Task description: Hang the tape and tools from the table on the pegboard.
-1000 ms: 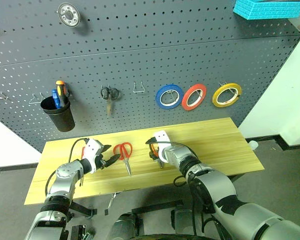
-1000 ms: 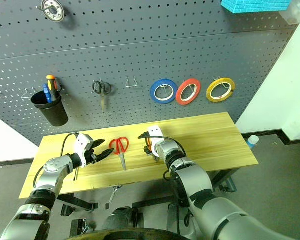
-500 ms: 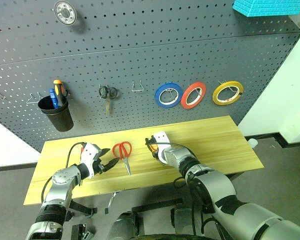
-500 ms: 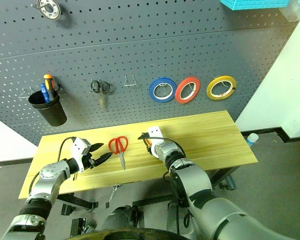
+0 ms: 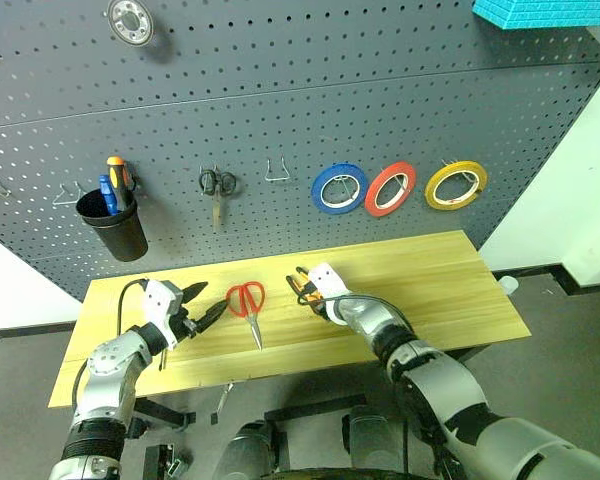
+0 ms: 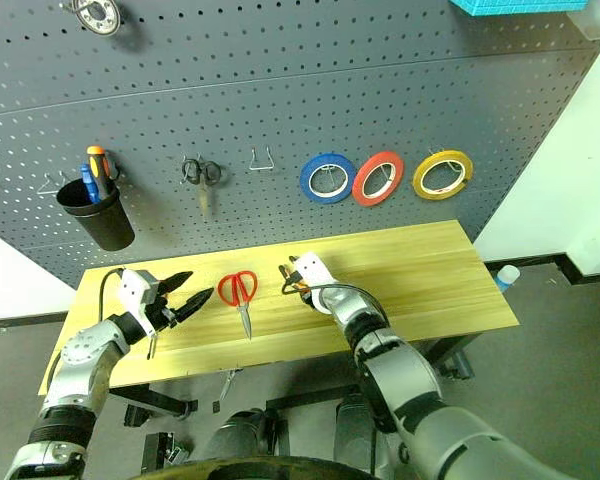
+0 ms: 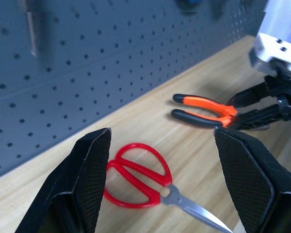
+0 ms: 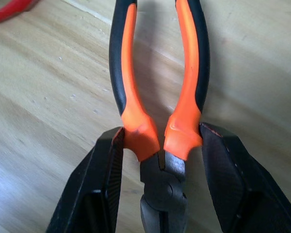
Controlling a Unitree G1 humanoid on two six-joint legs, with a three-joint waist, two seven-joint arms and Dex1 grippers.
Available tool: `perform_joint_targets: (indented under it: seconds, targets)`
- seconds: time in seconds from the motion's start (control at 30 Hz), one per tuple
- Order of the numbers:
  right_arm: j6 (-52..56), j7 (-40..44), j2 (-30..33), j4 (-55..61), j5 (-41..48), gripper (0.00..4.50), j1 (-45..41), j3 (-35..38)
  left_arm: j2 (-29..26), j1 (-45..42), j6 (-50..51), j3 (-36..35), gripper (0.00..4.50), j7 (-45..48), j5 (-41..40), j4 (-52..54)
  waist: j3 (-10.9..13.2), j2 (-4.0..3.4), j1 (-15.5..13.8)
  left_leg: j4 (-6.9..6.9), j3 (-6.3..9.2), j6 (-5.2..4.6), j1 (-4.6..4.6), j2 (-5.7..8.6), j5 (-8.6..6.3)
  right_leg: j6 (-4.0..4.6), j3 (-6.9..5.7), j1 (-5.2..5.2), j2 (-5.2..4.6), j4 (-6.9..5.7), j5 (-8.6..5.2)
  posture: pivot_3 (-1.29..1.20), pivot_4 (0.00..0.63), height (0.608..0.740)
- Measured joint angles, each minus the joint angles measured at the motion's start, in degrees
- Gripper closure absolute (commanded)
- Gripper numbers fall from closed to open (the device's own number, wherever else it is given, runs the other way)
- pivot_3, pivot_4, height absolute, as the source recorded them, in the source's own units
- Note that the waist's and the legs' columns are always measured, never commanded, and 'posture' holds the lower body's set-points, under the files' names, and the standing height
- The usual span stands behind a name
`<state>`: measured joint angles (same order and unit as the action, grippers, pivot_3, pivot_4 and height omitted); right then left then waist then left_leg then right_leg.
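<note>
Your right gripper [image 8: 157, 182] has the pliers [image 8: 157, 92] clamped between its fingers [image 8: 104, 184], pinched at the base of the orange-and-black handles just above the steel head, with the handles pointing away from the hand over the table [image 5: 430, 275]. In the head views you see that gripper [image 5: 310, 292] near the middle of the table, the pliers' handles [image 5: 302, 283] sticking out on its left side.

The red scissors [image 5: 248, 303] lie flat on the wood between your two hands, blades pointing toward the near edge. Your left gripper [image 5: 205, 305] hangs just left of them, fingers spread wide and holding nothing; its wrist view frames the scissors' loops [image 7: 136, 179] between the two pads.

Beyond both hands, on the pegboard [image 5: 280, 110], the yellow tape [image 5: 455, 186] hangs right of the red roll [image 5: 390, 190] and blue roll [image 5: 339, 189].
</note>
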<state>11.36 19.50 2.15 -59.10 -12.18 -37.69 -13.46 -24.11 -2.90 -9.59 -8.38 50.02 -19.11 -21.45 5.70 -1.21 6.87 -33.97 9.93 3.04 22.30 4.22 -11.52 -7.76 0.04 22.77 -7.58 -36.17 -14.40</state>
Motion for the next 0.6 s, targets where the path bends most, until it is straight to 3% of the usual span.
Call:
perform_joint_targets:
  seconds: [0.3, 0.6]
  targets:
    - [-12.2, 9.6, 12.0, 31.4, -1.3, 2.46, 13.2, -4.1, 3.2, -0.3, -4.2, -6.2, 0.95, -0.8, -6.8, 3.8, 0.1, 0.19, -0.4, -0.03, -0.07, 0.01, 0.07, -0.04, -0.01, 0.12, 0.0, 0.04, -0.03, 0.03, -0.08, -0.07, 0.063, 0.74]
    - [-16.9, 15.8, 12.6, 47.8, 10.6, 2.46, 13.9, 1.3, 5.6, -3.5, -9.3, -8.2, 0.95, -2.2, -8.2, 3.7, 0.3, 0.53, -2.8, -0.06, -0.16, 0.02, 0.12, -0.04, -0.01, 0.13, 0.0, -0.03, -0.05, 0.22, -0.06, -0.09, 0.061, 0.74]
